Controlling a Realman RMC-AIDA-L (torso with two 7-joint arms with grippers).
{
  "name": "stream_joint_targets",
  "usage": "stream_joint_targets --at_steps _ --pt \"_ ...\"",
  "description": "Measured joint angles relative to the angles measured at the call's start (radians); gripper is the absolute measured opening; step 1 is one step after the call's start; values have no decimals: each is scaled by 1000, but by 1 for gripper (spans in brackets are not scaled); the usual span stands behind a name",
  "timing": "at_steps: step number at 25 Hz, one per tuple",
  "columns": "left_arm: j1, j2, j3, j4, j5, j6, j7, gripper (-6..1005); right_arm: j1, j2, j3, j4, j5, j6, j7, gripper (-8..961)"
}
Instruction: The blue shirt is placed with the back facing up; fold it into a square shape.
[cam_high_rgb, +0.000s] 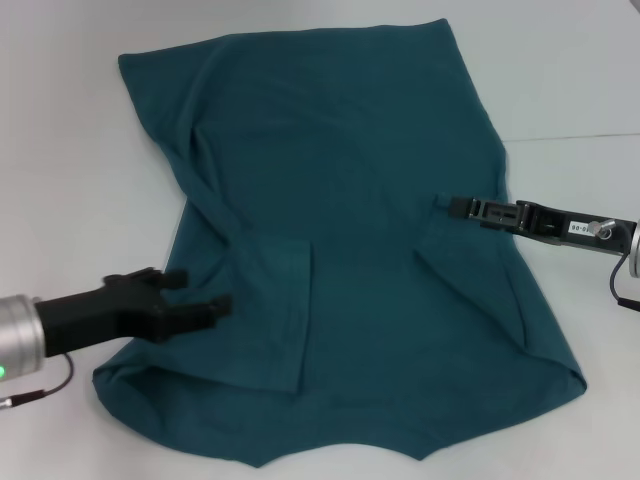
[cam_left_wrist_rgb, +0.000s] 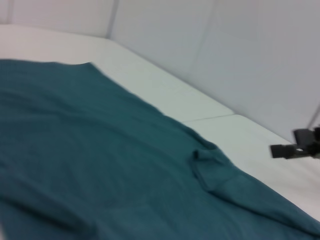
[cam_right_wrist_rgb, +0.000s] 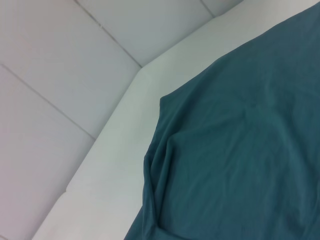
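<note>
The table (cam_high_rgb: 560, 70) is white and smooth (a thin seam runs across it). Behind it stands a pale wall (cam_right_wrist_rgb: 55, 55) made of big panels.

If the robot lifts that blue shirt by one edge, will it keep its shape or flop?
Probably flop: the blue shirt already lies in soft creases, its sleeves folded inward. It looks thin and light, so a pushed edge would likely bunch on the white table rather than slide whole.
</note>
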Motion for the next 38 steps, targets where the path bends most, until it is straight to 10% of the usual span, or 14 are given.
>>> stream_joint_targets --at_steps 11,38 --pt "44 10 -156 83 160 15 -291 906 -5 -15 -1 -8 -2 -11 -21 932" --pt "24 14 -144 20 293 -39 -265 907 -11 -19 -2 -8 2 -14 -11 931"
